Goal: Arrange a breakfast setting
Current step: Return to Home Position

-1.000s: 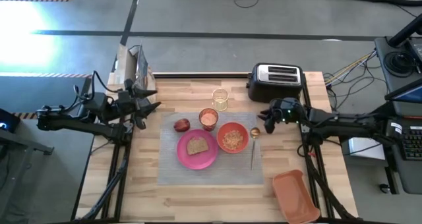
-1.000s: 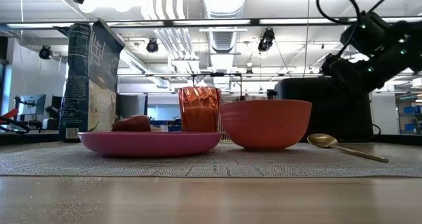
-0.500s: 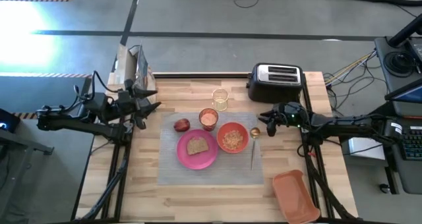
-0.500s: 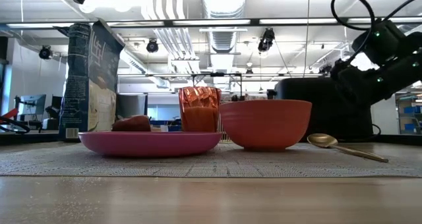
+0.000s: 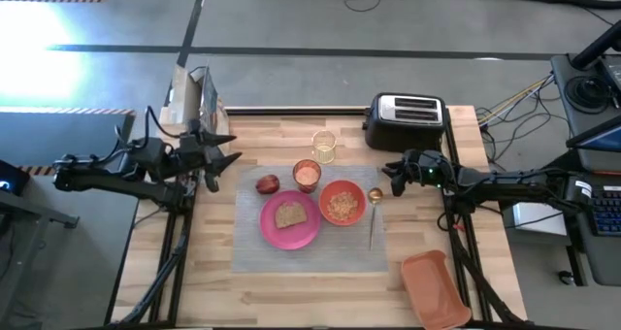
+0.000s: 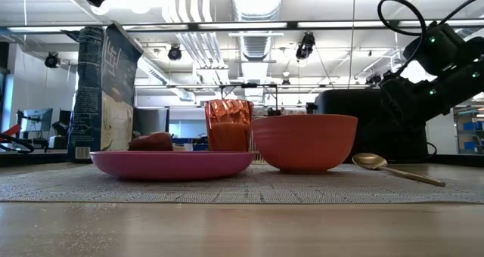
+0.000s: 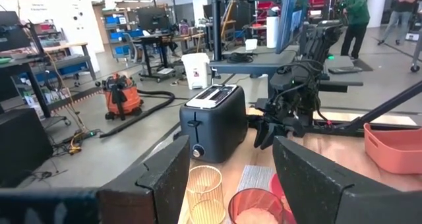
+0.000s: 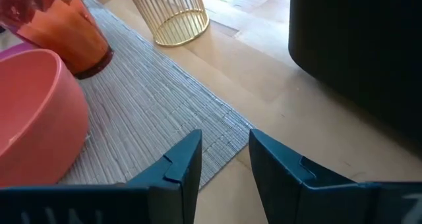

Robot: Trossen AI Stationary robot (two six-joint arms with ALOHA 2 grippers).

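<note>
**High view.** Your grey placemat [image 5: 320, 260] lies mid-table [image 5: 213, 272]. Found on it:
- the pink plate [image 5: 303, 239], carrying the toast [image 5: 289, 214];
- the orange bowl [image 5: 322, 204], close against the plate's right side;
- the gold spoon [image 5: 373, 223], just right of the bowl, with its handle toward the near edge;
- the orange cup [image 5: 307, 175], beyond the plate and bowl;
- the red apple [image 5: 268, 184], just left of the cup.

The clear glass [image 5: 323, 146] stands on bare wood just past the mat's far edge. Your left gripper [image 5: 231, 149] sits by the table's left edge, clear of the mat. Your right gripper [image 5: 390, 178] is off the mat's far right corner, between the toaster [image 5: 406, 119] and the spoon's head. The orange tray [image 5: 435, 289] lies at the near right corner.

**Low view.** Plate, cup, bowl and spoon stand in a row on the mat. You cannot tell whether the dark reddish lump above the plate's rim is the apple or the toast. The right arm [image 6: 431, 68] hangs above the spoon, in front of the toaster. A tall carton [image 6: 106, 91] stands behind the plate.

**Left wrist view.** The fingers are half open with nothing between them. The toaster, glass and cup lie ahead.

**Right wrist view.** The fingers are parted by a narrow gap and hold nothing, above the mat's corner. The bowl, cup and glass lie beyond.
</note>
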